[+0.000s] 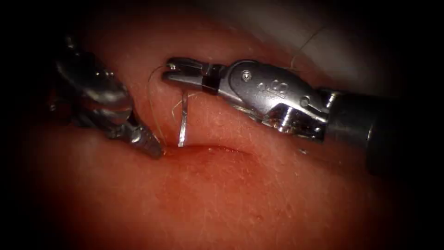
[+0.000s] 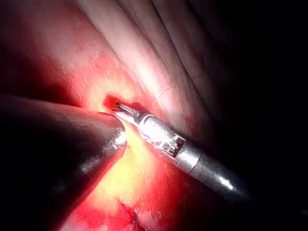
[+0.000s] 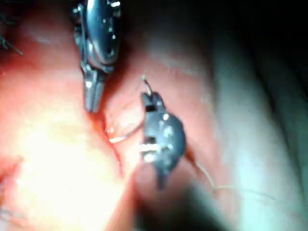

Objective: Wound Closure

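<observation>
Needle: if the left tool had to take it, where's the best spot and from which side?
Probably the bare mid-shaft of the needle, approached from the endoscope view's left. The right tool already holds its upper end, its lower end sits in the tissue at the cut, and the left tool is beside that entry.

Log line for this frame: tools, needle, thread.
right tool: shut on needle near one end | needle: other end in cut | left tool: tip at cut | thread: loops off needle

needle (image 1: 183, 121) tip hidden in tissue (image 1: 231, 194), left tool (image 1: 150, 147) shaft blurred
</observation>
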`<state>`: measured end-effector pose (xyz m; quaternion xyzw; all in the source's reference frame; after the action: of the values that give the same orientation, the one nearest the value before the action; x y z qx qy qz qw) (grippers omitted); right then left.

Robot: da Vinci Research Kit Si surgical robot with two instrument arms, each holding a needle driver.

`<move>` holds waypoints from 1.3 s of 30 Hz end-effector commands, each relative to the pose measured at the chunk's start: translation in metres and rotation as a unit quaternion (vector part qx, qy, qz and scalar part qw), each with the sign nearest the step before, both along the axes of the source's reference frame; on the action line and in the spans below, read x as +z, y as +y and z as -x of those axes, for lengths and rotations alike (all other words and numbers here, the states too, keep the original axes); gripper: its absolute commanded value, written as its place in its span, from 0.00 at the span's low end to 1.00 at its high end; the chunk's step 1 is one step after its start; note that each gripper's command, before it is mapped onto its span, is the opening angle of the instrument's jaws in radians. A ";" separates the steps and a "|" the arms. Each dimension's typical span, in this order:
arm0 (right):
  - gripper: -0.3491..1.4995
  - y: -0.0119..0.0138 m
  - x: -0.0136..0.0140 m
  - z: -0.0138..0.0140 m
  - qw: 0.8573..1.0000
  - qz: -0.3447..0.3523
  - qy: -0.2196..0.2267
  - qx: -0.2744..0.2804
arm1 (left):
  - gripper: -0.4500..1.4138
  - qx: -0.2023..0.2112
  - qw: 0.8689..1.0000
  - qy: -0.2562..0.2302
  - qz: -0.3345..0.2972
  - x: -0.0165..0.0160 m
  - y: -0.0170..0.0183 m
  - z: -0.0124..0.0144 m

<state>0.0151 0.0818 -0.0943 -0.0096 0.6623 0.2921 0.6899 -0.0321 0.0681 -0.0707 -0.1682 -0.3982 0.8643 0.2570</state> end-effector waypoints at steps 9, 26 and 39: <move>0.00 0.0000 0.0005 -0.0015 1.000 -0.001 0.004 0.005 | 0.25 0.002 1.000 0.000 0.009 0.0002 -0.0021 -0.0007; 0.00 -0.0003 0.0002 -0.0010 0.996 -0.085 0.026 0.005 | 0.24 0.011 1.000 -0.004 0.016 0.0027 -0.0047 0.0015; 0.00 -0.0004 0.0006 -0.0005 0.995 -0.098 0.018 -0.004 | 0.24 0.014 1.000 -0.005 0.018 0.0027 -0.0051 0.0010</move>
<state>0.0149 0.0810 -0.0940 0.0683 0.6420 0.3532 0.6771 -0.0326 0.0632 -0.0685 -0.1714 -0.3858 0.8743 0.2397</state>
